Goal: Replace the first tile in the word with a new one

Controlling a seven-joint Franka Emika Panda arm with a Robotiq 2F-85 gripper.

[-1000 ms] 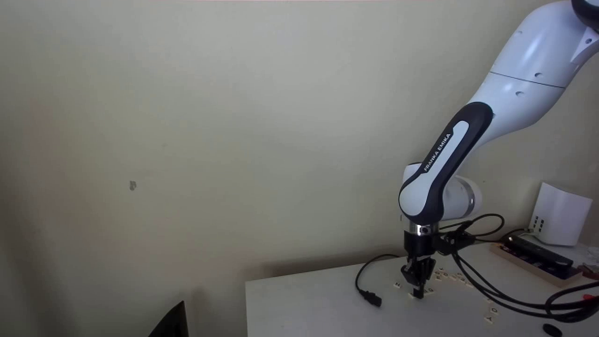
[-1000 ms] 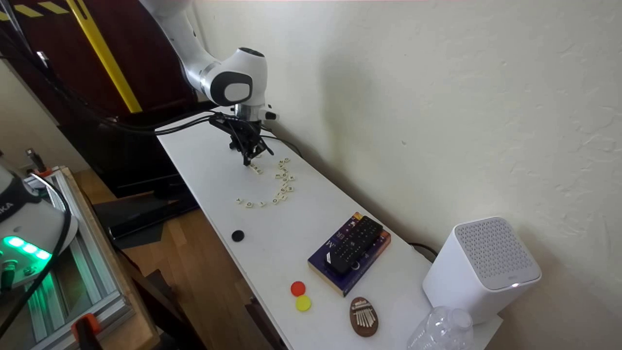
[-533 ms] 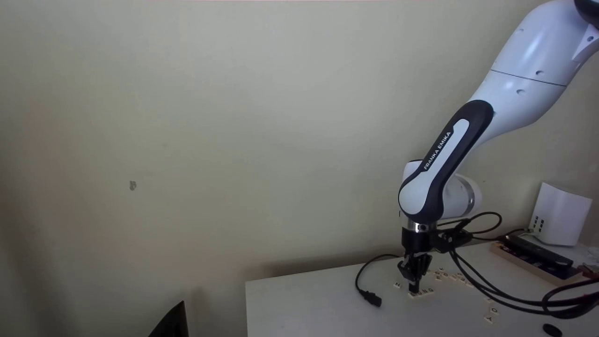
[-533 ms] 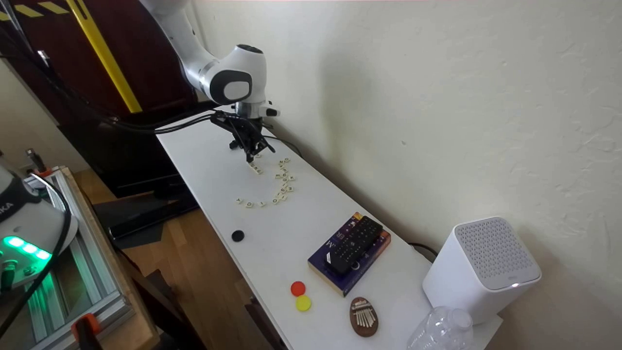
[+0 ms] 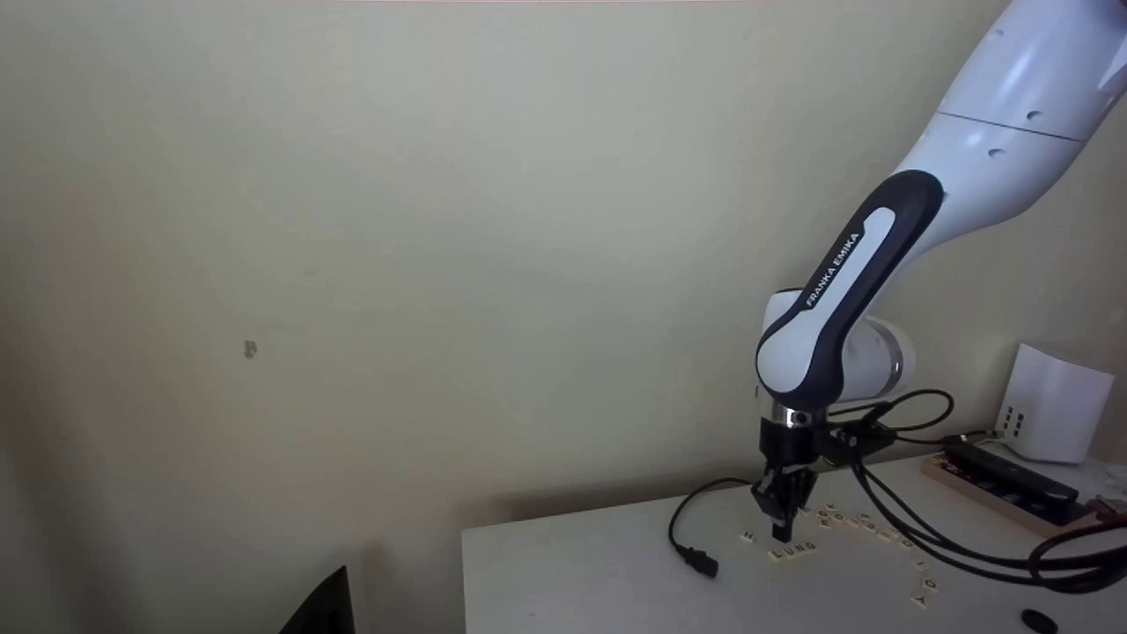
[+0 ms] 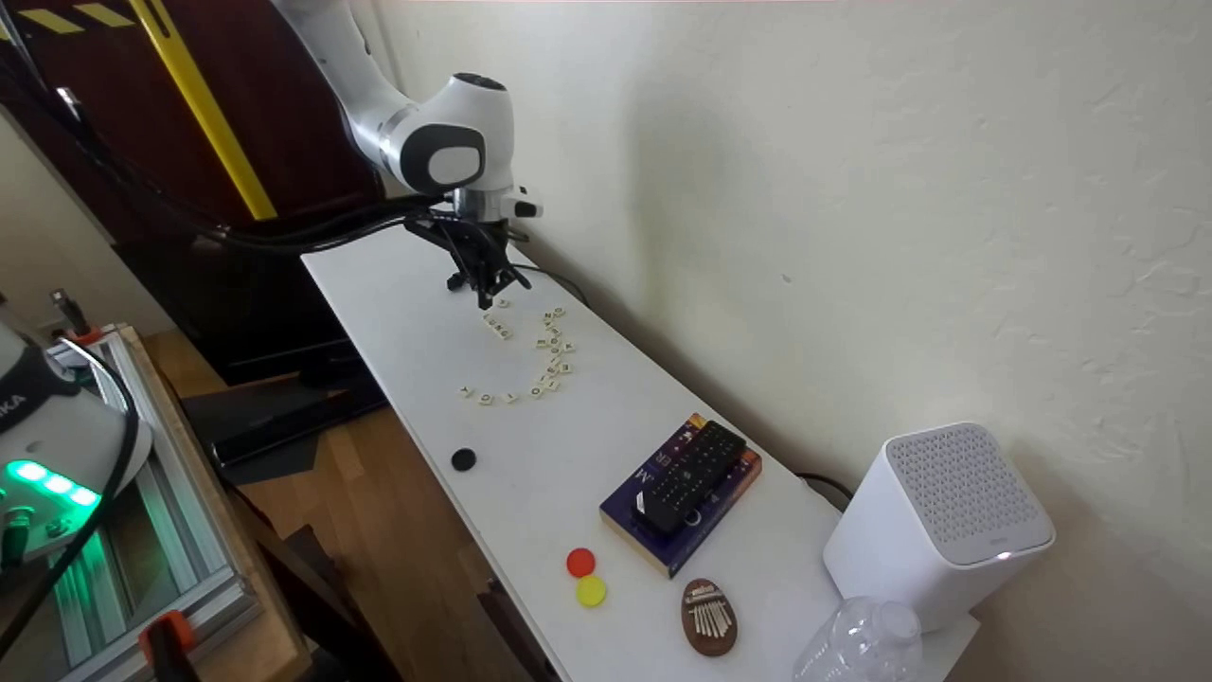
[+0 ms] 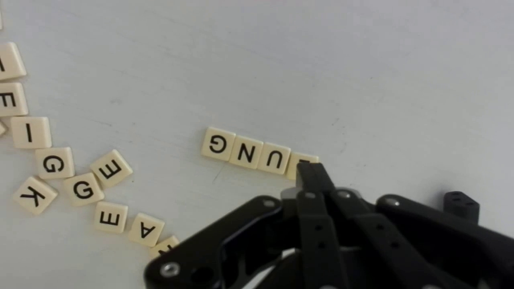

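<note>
Tile L (image 5: 776, 556) lies flat on the white table (image 6: 530, 474) as the first letter of LUNG; U (image 7: 274, 159), N (image 7: 246, 152) and G (image 7: 218, 144) follow, edge to edge. In the wrist view the word reads upside down, and L is partly hidden behind the fingertips (image 7: 306, 174). The gripper (image 5: 782, 534) hangs just above the L end of the word, apart from the tiles in both exterior views; its fingers meet, with nothing seen in their grip. Near it lies a lone tile (image 5: 747, 535), its letter too small to be sure of.

Farther out, loose tiles (image 7: 83, 190) trail in a curve to one side of the word; readable in the wrist view are I, E, G, K and A, turned every which way. FRANKA EMIKA is printed along the arm (image 5: 845, 291). A black plug (image 5: 698, 562) on a cord (image 5: 673, 524) lies near the lone tile. In an exterior view a black disc (image 6: 463, 459) lies beyond the trail, and a black remote (image 6: 691, 476) rests on a dark blue book (image 6: 623, 508) whose cover shows M and ER. A red disc (image 6: 580, 563) and a yellow disc (image 6: 591, 591) sit side by side near a thumb piano (image 6: 708, 618). A white box (image 6: 947, 530) and a clear bottle (image 6: 862, 644) stand at the table's end. Beside the table, a white robot part (image 6: 76, 436) with green lights (image 6: 59, 483) bears the letters KA.
</note>
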